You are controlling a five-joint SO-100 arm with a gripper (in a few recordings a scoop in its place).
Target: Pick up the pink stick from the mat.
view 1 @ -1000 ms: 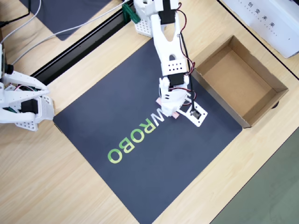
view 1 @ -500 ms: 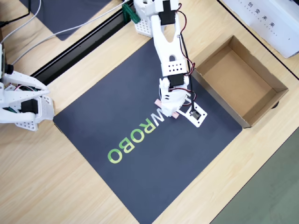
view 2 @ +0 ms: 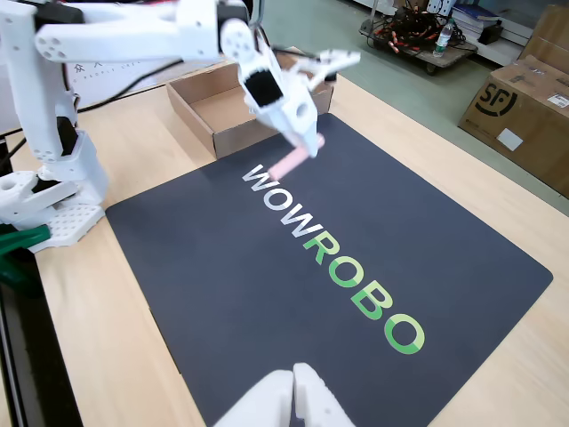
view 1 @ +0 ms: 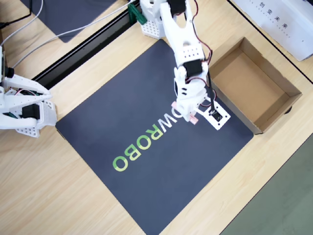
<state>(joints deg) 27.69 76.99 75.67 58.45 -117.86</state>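
End effector [view 2: 307, 142] pinching pink stick [view 2: 289, 163] around its middle, above mat [view 2: 222, 276]. We judge risk: stick pivoting, slipping out.

The thin pale pink stick [view 2: 292, 160] hangs tilted above the mat [view 2: 267, 294], clear of its surface, over the far end of the white and green "WOWROBO" lettering on the dark square.
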